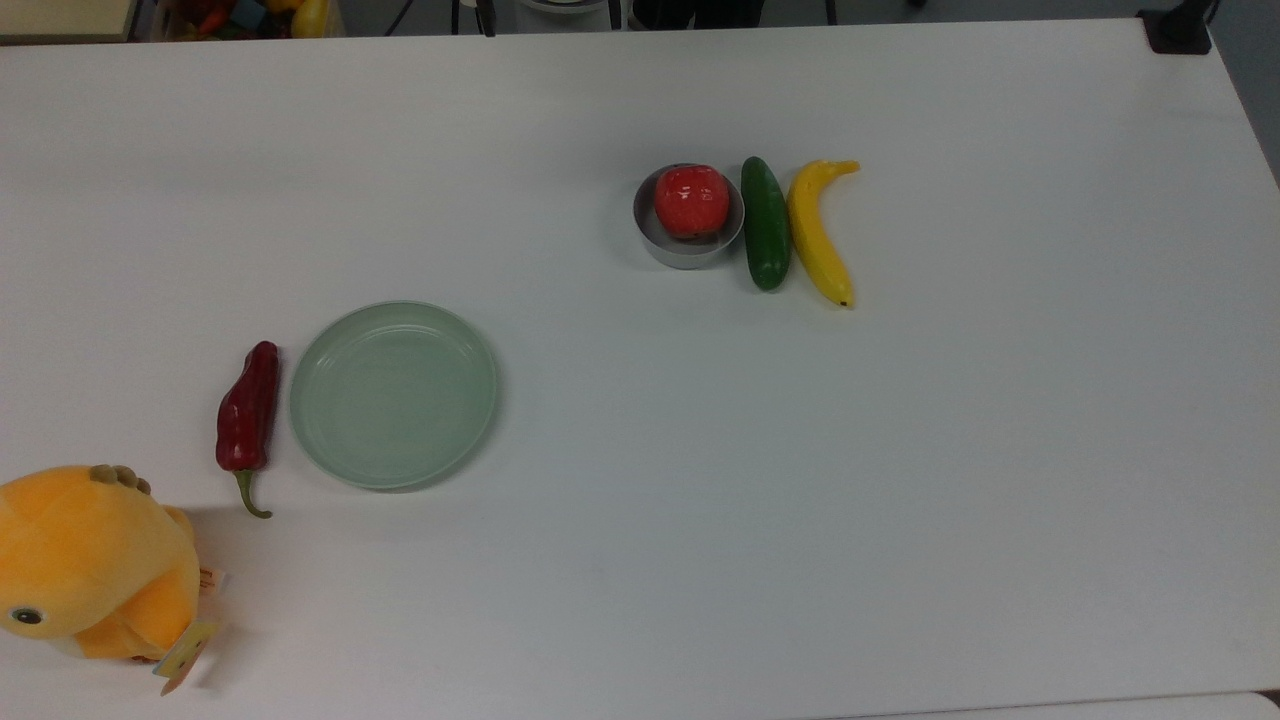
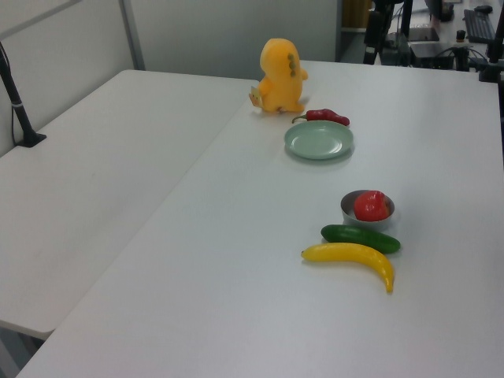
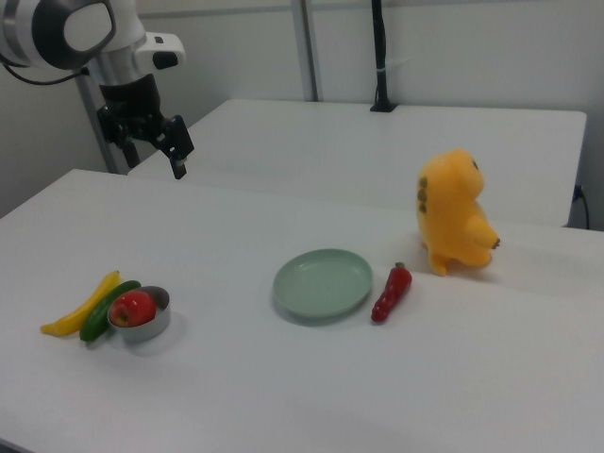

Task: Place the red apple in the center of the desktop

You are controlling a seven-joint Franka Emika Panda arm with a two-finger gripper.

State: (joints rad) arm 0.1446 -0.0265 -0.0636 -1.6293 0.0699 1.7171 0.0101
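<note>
Red and glossy, the red apple [image 1: 691, 199] sits inside a small grey metal bowl [image 1: 688, 248] on the white surface [image 1: 800, 480], filling most of the bowl's opening. Just beside the bowl, on the top view's right, a dark green cucumber [image 1: 765, 223] lies lengthwise, and a yellow banana [image 1: 819, 233] lies along the cucumber's far side; bowl, cucumber and banana form one close row. Well apart from this group, toward the top view's lower left, an empty pale green plate [image 1: 394, 394] rests flat, with a dark red chili pepper [image 1: 248, 407] just beside it on the top view's left, green stem pointing toward the lower edge. An orange plush toy [image 1: 90, 565] stands at the top view's lower left corner. In the right view, the gripper [image 3: 168, 142] hangs above the surface at the upper left, well clear of the apple and holding nothing, fingers pointing down and parted wide.
</note>
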